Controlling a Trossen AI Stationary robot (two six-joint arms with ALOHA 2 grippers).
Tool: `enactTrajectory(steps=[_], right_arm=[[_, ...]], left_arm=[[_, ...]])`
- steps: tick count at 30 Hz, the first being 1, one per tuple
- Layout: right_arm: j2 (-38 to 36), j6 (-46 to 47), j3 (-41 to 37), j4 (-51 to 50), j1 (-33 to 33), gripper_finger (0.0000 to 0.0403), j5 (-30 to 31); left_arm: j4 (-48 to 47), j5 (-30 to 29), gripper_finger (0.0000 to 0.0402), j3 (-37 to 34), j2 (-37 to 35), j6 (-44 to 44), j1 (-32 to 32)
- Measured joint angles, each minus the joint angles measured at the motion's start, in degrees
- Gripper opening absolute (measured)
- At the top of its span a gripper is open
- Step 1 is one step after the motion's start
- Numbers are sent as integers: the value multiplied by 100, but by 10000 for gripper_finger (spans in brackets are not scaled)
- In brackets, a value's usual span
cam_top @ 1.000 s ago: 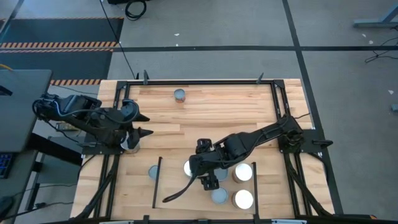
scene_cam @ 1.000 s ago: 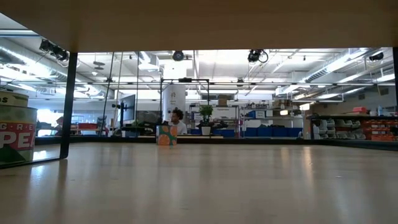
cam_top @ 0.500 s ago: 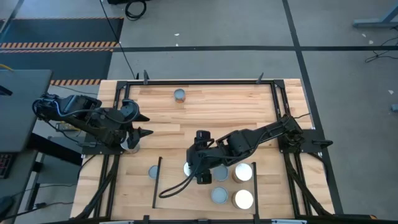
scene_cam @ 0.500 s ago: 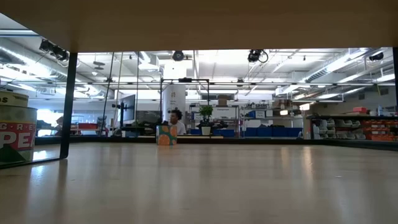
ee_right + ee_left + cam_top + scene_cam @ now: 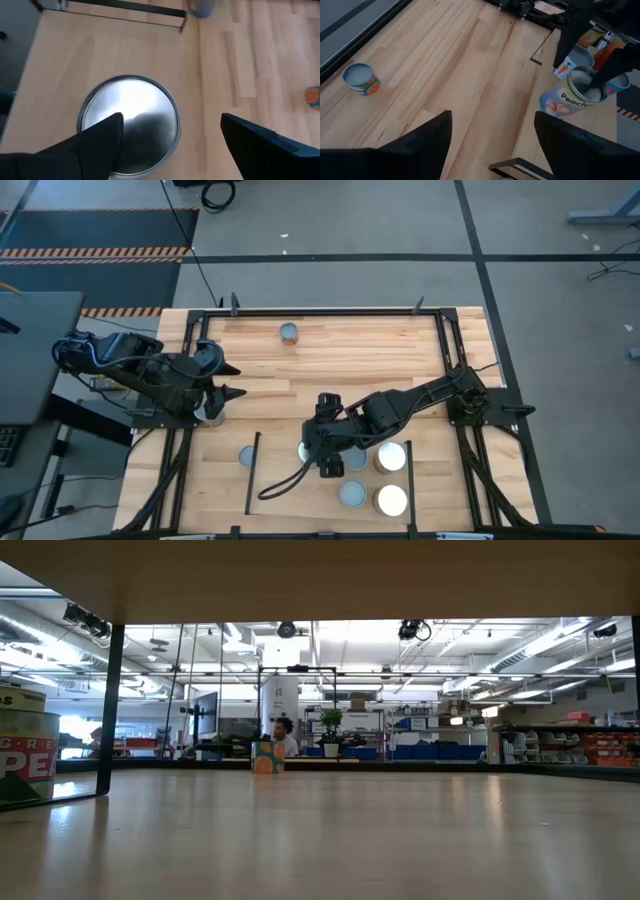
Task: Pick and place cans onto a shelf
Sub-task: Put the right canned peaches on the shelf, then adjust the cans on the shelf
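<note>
**Right gripper spread above a can on the shelf**

The right gripper (image 5: pixel 322 448) hangs over the far-left part of the shelf (image 5: pixel 285 480), the pale wood panel set between two thin black bars at the table's front edge. In the right wrist view its two dark fingers (image 5: pixel 95 137) stand wide apart, the left one over a shiny metal can top (image 5: pixel 129 125) and the right one clear of it; they grasp nothing.

From above, that can (image 5: pixel 304 450) shows as a white disc partly covered by the arm. Four more cans sit on the shelf around it: a white one (image 5: pixel 391 457) just right of the gripper, a second white one (image 5: pixel 392 500) nearer the front edge, a grey one (image 5: pixel 352 494) beside that, and another grey one (image 5: pixel 355 461) half hidden under the wrist.

A grey can (image 5: pixel 246 456) stands on the table just outside the shelf's left bar. A lone can (image 5: pixel 289 333) with an orange-brown side rests near the table's far edge.

The left gripper (image 5: pixel 226 381) waits at the table's left side, its fingers (image 5: pixel 427 137) open and empty, with another can (image 5: pixel 209 413) just below it.

In the low view a green-labelled can (image 5: pixel 25 755) stands at the left edge.
</note>
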Motion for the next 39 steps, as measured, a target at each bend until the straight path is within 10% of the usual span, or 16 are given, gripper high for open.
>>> enactTrajectory(steps=[15, 39], right_arm=[[-112, 8, -2, 132, 24, 346, 24], [-442, 2850, -822, -855, 1120, 346, -835]], left_arm=[[4, -42, 286, 0, 0, -42, 0], [137, -215, 286, 0, -2, 139, -2]])
